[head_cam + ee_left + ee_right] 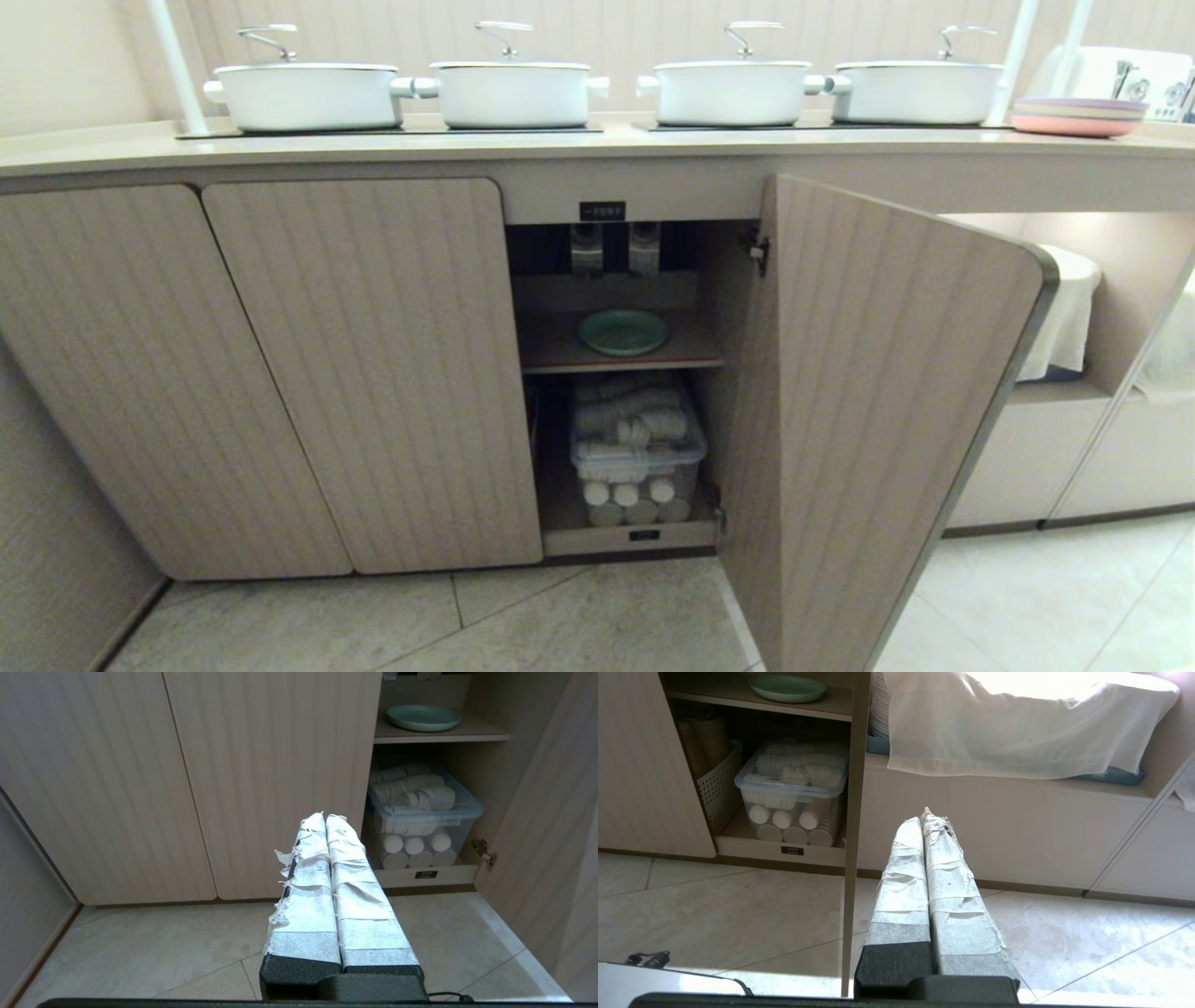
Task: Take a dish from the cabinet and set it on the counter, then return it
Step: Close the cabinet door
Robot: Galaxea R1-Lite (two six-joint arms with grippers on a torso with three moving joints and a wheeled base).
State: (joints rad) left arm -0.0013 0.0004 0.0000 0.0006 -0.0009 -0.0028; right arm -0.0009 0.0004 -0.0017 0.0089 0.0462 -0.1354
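A: Status? Quick.

B: Cabinet (896,392) door stands open. The dish (623,332) lies flat mid-shelf (560,355), near its front edge. I see the left gripper (325,817) and the right gripper (923,815) both pinched shut, empty, low and well short of the opening.

A: Next move?

B: My call: I spread the fingers first, come in level over the shelf's front edge, pinch the rim, and avoid the door edge.

A: Landing spot?

B: The counter (597,142) carries four white pots (512,89) on its hobs; bare strip along the front edge. Tiled floor (523,625).

The cabinet (644,373) stands open, its door (868,401) swung wide on the right. Bare shelf (551,350) surrounds the dish (623,332); a plastic bin (638,448) fills the space below.
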